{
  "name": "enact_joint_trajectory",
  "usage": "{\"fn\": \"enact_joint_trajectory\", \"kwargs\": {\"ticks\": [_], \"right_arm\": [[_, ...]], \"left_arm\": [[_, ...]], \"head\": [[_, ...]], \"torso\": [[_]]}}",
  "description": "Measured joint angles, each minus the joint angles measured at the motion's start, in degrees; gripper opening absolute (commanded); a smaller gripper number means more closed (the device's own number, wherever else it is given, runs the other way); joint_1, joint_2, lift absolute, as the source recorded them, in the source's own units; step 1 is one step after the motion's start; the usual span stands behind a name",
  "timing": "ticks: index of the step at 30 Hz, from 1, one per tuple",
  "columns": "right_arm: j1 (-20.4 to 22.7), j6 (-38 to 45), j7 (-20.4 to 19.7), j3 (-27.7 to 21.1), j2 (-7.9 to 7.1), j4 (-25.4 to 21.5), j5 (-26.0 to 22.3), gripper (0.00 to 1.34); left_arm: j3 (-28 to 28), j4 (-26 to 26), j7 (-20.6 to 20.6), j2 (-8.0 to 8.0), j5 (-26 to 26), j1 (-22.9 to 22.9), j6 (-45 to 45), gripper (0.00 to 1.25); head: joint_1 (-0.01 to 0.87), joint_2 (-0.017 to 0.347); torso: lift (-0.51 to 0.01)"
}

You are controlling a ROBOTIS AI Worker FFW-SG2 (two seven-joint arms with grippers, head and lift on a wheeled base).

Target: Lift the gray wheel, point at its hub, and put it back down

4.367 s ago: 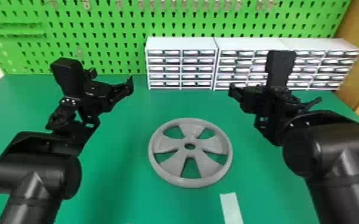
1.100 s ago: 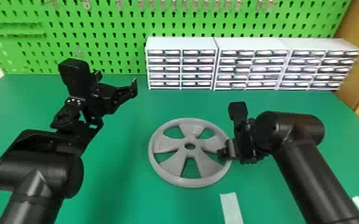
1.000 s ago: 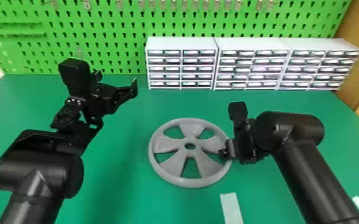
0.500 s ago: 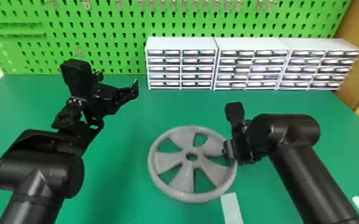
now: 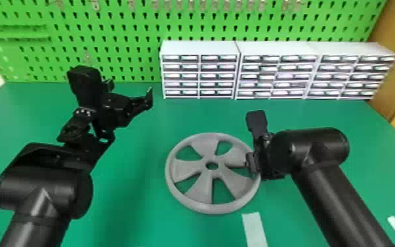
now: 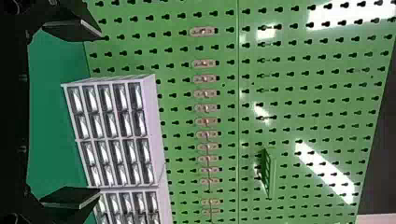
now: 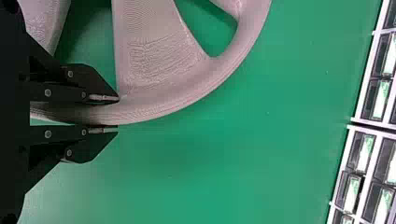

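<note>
The right pincer is gripping the gray wheel by its right rim, over the middle of the worktop. The left pincer is hanging wide open, left of the drawer cabinets.

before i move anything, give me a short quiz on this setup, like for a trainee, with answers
1. True or false: the fingers of the left gripper are closed together.
2. Which part of the gray wheel is between the fingers of the right gripper?
A) the hub
B) the rim
C) no part of it
3. Fill in the blank: the white drawer units stand in front of the green ____.

Key:
1. False, they are spread apart with nothing between them.
2. B
3. pegboard
</note>
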Motion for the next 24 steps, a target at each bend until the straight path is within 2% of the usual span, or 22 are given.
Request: {"fn": "enact_joint_trajectory", "kwargs": {"ticks": [15,24], "right_arm": [[0.3,-1.55,-0.05,-0.44,0.05,0.02,0.02,0.06],[0.14,-4.29,-0.06,-0.96,-0.13,-2.06,1.94,0.06]], "left_arm": [[-0.01,0.0,0.0,0.0,0.02,-0.03,0.24,1.14],[0.08,0.0,0.0,0.08,0.03,0.17,0.37,1.14]], "head": [[0.692,0.048],[0.692,0.048]], "torso": [[-0.088],[-0.088]]}}
